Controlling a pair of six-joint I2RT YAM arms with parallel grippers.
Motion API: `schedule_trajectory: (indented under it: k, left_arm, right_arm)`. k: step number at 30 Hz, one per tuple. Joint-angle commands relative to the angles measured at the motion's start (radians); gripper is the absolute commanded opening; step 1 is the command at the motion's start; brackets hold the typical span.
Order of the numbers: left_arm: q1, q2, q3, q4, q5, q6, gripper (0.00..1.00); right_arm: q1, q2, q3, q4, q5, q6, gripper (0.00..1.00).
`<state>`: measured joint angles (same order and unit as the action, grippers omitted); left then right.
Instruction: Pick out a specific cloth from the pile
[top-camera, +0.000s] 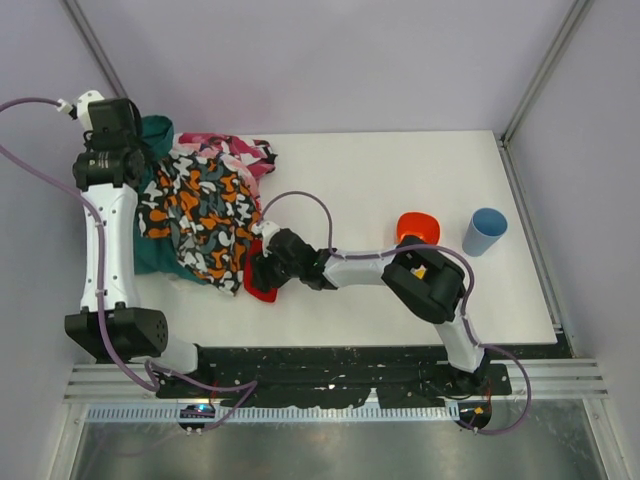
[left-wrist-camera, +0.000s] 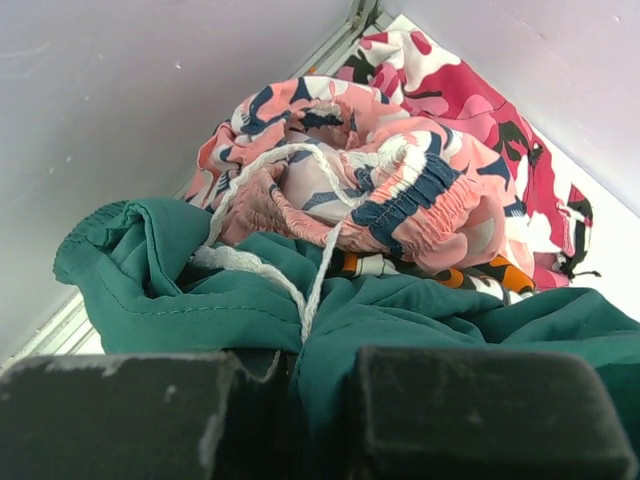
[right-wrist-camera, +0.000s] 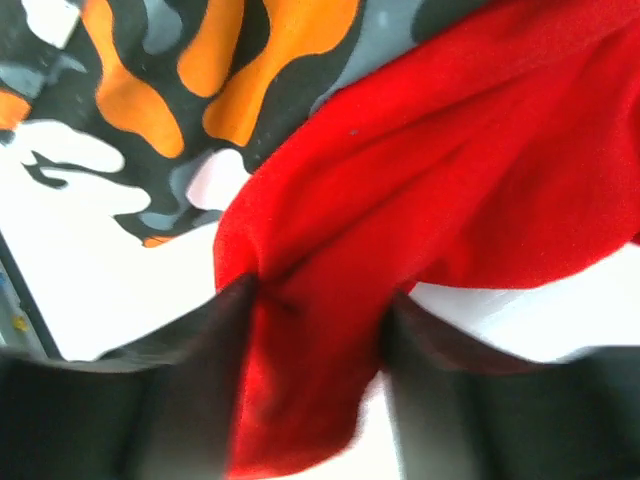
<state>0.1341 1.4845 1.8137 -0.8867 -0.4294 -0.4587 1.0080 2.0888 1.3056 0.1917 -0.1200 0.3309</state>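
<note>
The red cloth (top-camera: 263, 287) pokes out from under the near right edge of the pile (top-camera: 205, 205), mostly hidden by the black, orange and white cloth. My right gripper (top-camera: 263, 272) is shut on it; in the right wrist view the red cloth (right-wrist-camera: 400, 180) is bunched between the fingers (right-wrist-camera: 190, 390) at my gripper (right-wrist-camera: 315, 380), just above the white table. My left gripper (top-camera: 140, 140) is at the pile's far left corner, shut on a fold of the teal cloth (left-wrist-camera: 400, 310), which is pinched at my gripper (left-wrist-camera: 315, 400).
A pink printed cloth (left-wrist-camera: 400, 170) with a white drawstring lies behind the teal one, near the back wall. A red-orange bowl (top-camera: 418, 227) and a blue cup (top-camera: 485, 232) stand at the right of the white table (top-camera: 400, 170).
</note>
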Motion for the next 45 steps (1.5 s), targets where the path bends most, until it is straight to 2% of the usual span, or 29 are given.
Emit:
schedule_trajectory:
  k: [1, 2, 4, 6, 7, 10, 12, 15, 22, 26, 27, 29, 30, 32, 34, 35, 36, 40, 45]
  left_arm:
    - [-0.001, -0.009, -0.031, 0.083, 0.008, -0.054, 0.0]
    - [-0.004, -0.012, -0.052, 0.092, 0.006, -0.063, 0.0]
    - [-0.028, -0.024, -0.1, 0.109, -0.012, -0.081, 0.0]
    - [-0.071, -0.029, -0.158, 0.14, -0.029, -0.089, 0.0]
    - [-0.095, -0.024, -0.189, 0.149, -0.049, -0.1, 0.0]
    - [-0.154, 0.003, -0.275, 0.201, -0.036, -0.121, 0.0]
    - [-0.165, 0.052, -0.298, 0.229, -0.011, -0.117, 0.0]
    - [-0.169, 0.167, -0.249, 0.161, -0.017, -0.138, 0.0]
    - [-0.202, 0.378, -0.134, 0.019, -0.028, -0.147, 0.0]
    - [-0.217, 0.396, -0.157, 0.058, 0.021, -0.143, 0.0]
    - [-0.217, 0.396, -0.159, 0.066, 0.03, -0.141, 0.03]
    - [-0.223, 0.39, -0.154, 0.068, 0.046, -0.133, 0.15]
    - [-0.226, 0.385, -0.143, 0.063, 0.049, -0.127, 0.25]
    - [-0.234, 0.369, -0.119, 0.045, 0.063, -0.106, 0.54]
    - [-0.244, 0.33, -0.1, 0.034, 0.084, -0.075, 0.74]
    - [-0.252, 0.303, -0.099, 0.034, 0.09, -0.066, 0.95]
    - [-0.257, 0.265, -0.105, 0.043, 0.096, -0.051, 1.0]
    - [-0.277, 0.059, -0.161, 0.103, 0.165, -0.015, 1.0]
    - [-0.297, -0.232, -0.359, 0.282, 0.27, 0.018, 1.0]
  right_arm:
    - [0.0, -0.012, 0.06, -0.021, 0.048, -0.006, 0.34]
    - [0.0, -0.048, 0.058, -0.062, 0.066, -0.024, 0.21]
    - [0.0, -0.137, 0.053, -0.096, 0.158, -0.065, 0.11]
    - [0.0, -0.235, 0.087, -0.168, 0.265, -0.14, 0.06]
    - [0.0, -0.295, 0.128, -0.235, 0.331, -0.195, 0.06]
    - [-0.002, -0.393, 0.21, -0.29, 0.437, -0.288, 0.05]
    - [-0.005, -0.443, 0.259, -0.291, 0.439, -0.354, 0.05]
    - [-0.012, -0.476, 0.392, -0.322, 0.419, -0.427, 0.06]
    - [-0.094, -0.441, 0.749, -0.365, 0.436, -0.503, 0.05]
    - [-0.187, -0.374, 0.963, -0.437, 0.398, -0.498, 0.05]
    - [-0.209, -0.362, 0.994, -0.436, 0.387, -0.503, 0.05]
    - [-0.262, -0.345, 1.024, -0.425, 0.373, -0.489, 0.05]
    - [-0.3, -0.332, 1.046, -0.42, 0.362, -0.48, 0.05]
    - [-0.357, -0.314, 1.073, -0.413, 0.336, -0.448, 0.05]
    - [-0.408, -0.296, 1.087, -0.391, 0.292, -0.423, 0.05]
    - [-0.436, -0.289, 1.092, -0.382, 0.28, -0.418, 0.05]
    - [-0.448, -0.277, 1.101, -0.365, 0.27, -0.418, 0.05]
    - [-0.5, -0.231, 1.141, -0.336, 0.27, -0.441, 0.05]
    - [-0.577, -0.178, 1.189, -0.291, 0.276, -0.4, 0.05]
